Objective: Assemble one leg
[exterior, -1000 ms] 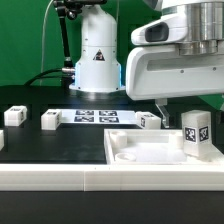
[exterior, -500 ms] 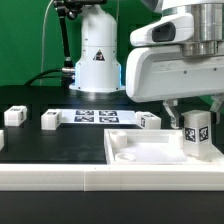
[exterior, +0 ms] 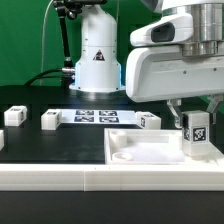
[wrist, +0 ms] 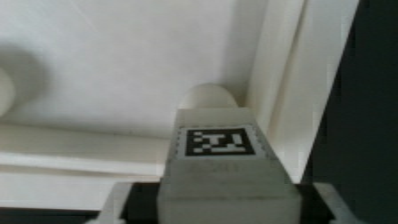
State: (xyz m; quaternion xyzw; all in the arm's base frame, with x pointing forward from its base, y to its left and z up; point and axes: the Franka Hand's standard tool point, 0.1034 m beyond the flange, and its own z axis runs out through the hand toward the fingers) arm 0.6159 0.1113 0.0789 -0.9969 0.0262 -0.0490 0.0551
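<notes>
My gripper (exterior: 195, 122) is shut on a leg (exterior: 197, 132), a small white block with a black-and-white marker tag, and holds it upright over the near right corner of the large white panel (exterior: 150, 152). In the wrist view the leg (wrist: 217, 150) fills the space between the two fingers (wrist: 139, 200), with the panel's recessed corner (wrist: 222, 92) just beyond it. Four more legs stand on the black table: one at the exterior view's far left (exterior: 14, 115), two beside it (exterior: 50, 120), and one next to the panel (exterior: 149, 121).
The marker board (exterior: 96, 117) lies flat on the table behind the legs. The robot's white base (exterior: 97, 55) stands at the back. A white ledge (exterior: 60, 177) runs along the front edge.
The gripper has closed on the leg, at the panel's near right corner.
</notes>
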